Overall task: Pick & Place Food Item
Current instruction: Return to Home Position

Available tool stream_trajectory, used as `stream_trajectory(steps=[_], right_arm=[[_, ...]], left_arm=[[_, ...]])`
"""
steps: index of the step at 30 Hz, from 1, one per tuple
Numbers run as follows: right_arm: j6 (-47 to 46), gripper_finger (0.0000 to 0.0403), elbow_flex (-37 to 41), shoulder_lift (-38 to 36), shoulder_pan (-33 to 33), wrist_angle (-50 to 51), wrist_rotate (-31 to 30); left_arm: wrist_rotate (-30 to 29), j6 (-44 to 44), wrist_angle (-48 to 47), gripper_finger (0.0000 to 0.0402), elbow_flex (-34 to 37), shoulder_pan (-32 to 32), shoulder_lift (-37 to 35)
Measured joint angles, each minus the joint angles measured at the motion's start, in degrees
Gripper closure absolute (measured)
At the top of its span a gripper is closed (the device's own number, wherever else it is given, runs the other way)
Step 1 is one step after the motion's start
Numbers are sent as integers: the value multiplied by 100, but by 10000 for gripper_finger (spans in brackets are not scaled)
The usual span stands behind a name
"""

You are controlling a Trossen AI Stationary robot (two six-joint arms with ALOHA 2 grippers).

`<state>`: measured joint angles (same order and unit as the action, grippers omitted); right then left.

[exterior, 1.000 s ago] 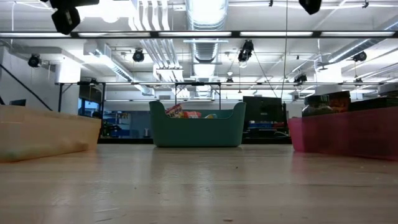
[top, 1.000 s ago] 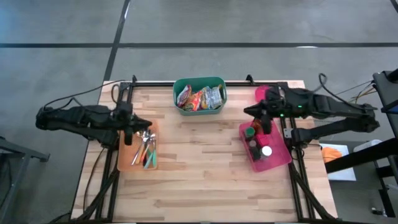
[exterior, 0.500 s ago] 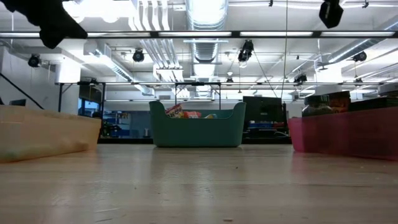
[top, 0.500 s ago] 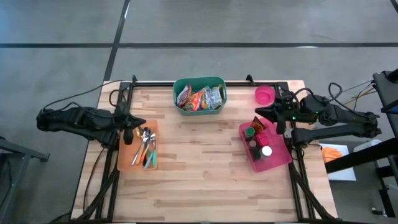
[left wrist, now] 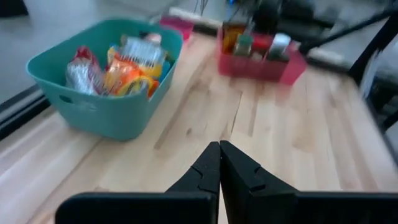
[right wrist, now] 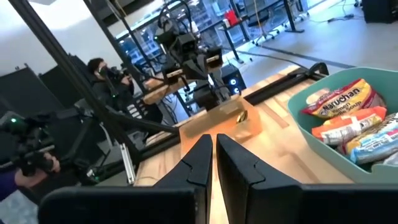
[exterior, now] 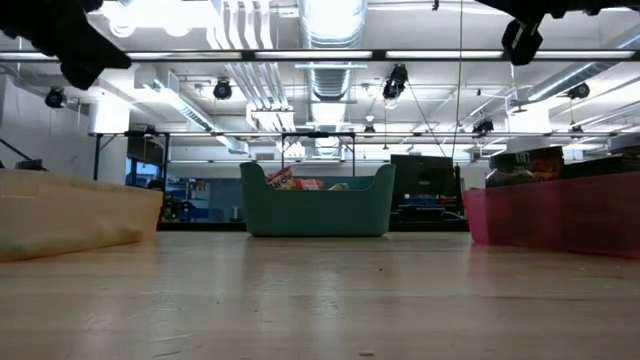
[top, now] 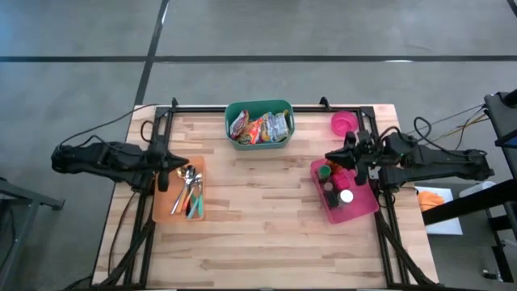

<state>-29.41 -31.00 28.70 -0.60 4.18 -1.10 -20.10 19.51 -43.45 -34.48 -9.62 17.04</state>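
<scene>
1. Broadly, the wooden table [top: 266,234] looks sorted. Nothing lies loose on its boards, so I judge the placing finished and only the retreat left.
2. Over the last second both arms have pulled back toward their own sides. The right arm has changed more: it has folded in toward the table's right edge. Its right gripper [top: 333,155] hangs above the end of the pink bin [top: 355,212] that is nearest the green bin [top: 260,145].
3. Meanwhile the left gripper [top: 176,165] has slid a little outward. It sits over the far end of the orange bin [top: 166,206].
4. Each wrist view shows that arm's jaws pressed together with nothing between them, so neither arm carries anything away.
5. All three bins stand where they stood a second ago. The pink bowl [top: 343,123] is also unmoved, just beyond the pink bin.
6. Among the other bottles in the pink bin, the white-capped bottle [top: 346,196] stands upright, free of the gripper.
7. Spoons [top: 188,190] lie in the orange bin and snack packets [top: 260,125] fill the green one. The withdrawal has disturbed none of them.
</scene>
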Motion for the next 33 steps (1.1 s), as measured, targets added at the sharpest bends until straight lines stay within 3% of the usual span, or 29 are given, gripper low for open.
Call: stream_trajectory(steps=[7, 18, 23, 33], right_arm=[[59, 382, 160, -137, 0, -18, 10], [191, 382, 497, -399, 0, -196, 185], [516, 382, 835, -397, 0, -1084, 850], [16, 382, 2364, -391, -2, -3968, 1094]], left_arm=[[172, -138, 2107, 390, 1208, -5, -1291], [365, -325, 2160, 390, 1976, -5, -1705], [453, -352, 2124, 390, 2209, -5, -1705], [899, -410, 2149, 390, 2456, -5, -1705]])
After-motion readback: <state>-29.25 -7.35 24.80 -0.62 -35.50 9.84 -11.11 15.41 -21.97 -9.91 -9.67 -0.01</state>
